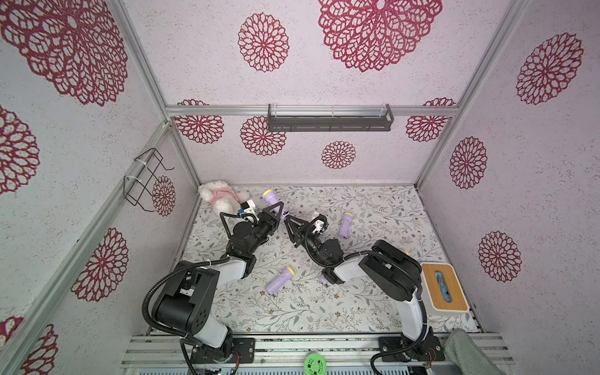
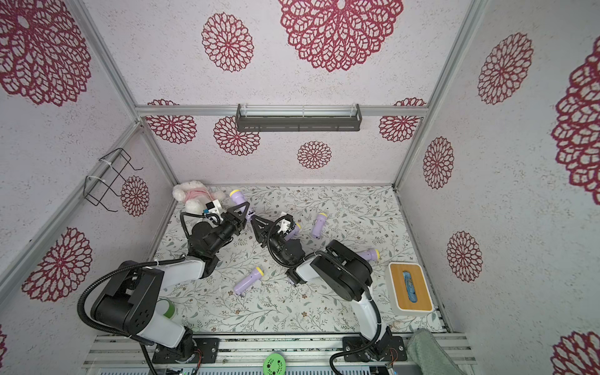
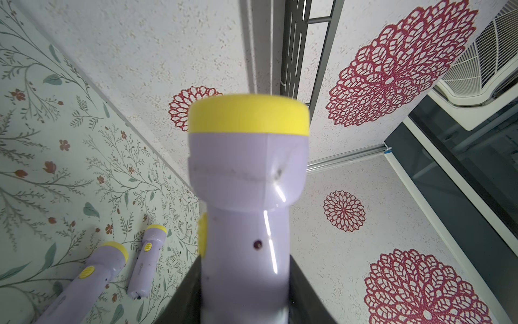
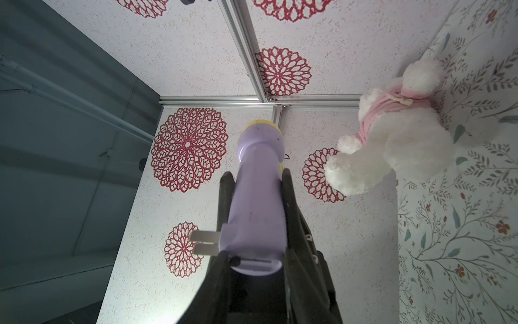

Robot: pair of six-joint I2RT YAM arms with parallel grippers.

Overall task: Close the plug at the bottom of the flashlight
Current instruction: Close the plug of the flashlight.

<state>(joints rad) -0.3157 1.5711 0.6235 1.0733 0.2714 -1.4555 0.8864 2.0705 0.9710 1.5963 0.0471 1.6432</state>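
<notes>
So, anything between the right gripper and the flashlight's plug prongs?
Nothing visible. The metal plug prongs jut bare from the base of the purple yellow-capped flashlight, held by the left gripper; right gripper flanks that base.

On the left wrist view the flashlight (image 3: 246, 196) sits close to the lens. The bottom edge cuts off its lower end, so I see no plug there. The fingers (image 3: 187, 300) beside it are dark blurs. A second flashlight (image 3: 98, 269) on the table runs off that same edge.

In both top views the plug end, between the left gripper (image 1: 277, 206) and the right gripper (image 1: 287, 221), is too small for me to read. On the right wrist view I can't separate one gripper's dark fingers from the other's (they merge into one mass low down). The right jaws stand partly open.

The right arm (image 2: 341, 272) hides most of a third flashlight (image 2: 368, 255). The left arm (image 2: 130, 302) covers part of a green roll (image 2: 168, 308).
</notes>
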